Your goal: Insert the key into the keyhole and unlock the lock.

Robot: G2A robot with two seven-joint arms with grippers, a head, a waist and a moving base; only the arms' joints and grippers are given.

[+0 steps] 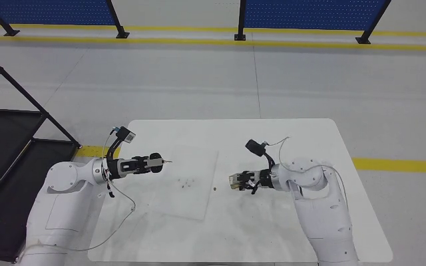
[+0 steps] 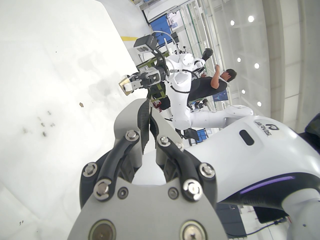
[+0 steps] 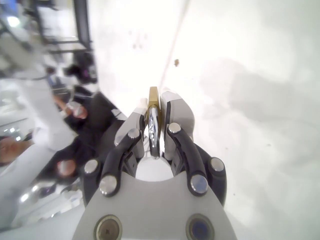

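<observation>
My left gripper (image 1: 154, 162) hangs over the table's left half, shut on the key (image 1: 165, 161), whose thin tip points toward the other arm. In the left wrist view the gripper (image 2: 147, 109) has its fingers pressed together and the key is hidden between them. My right gripper (image 1: 242, 179) hangs over the table's middle right, shut on a brass padlock (image 1: 233, 180). The right wrist view shows the lock's brass body (image 3: 153, 97) and chrome shackle (image 3: 153, 131) clamped between the fingers. Key and lock are apart, facing each other; the far lock (image 2: 125, 85) shows in the left wrist view.
A white mat (image 1: 200, 199) with several dark specks (image 1: 186, 181) lies on the white table (image 1: 319, 133) between the arms. A small brown speck (image 1: 214, 189) sits by the mat's edge. A black frame (image 1: 26, 143) stands off the table's left side.
</observation>
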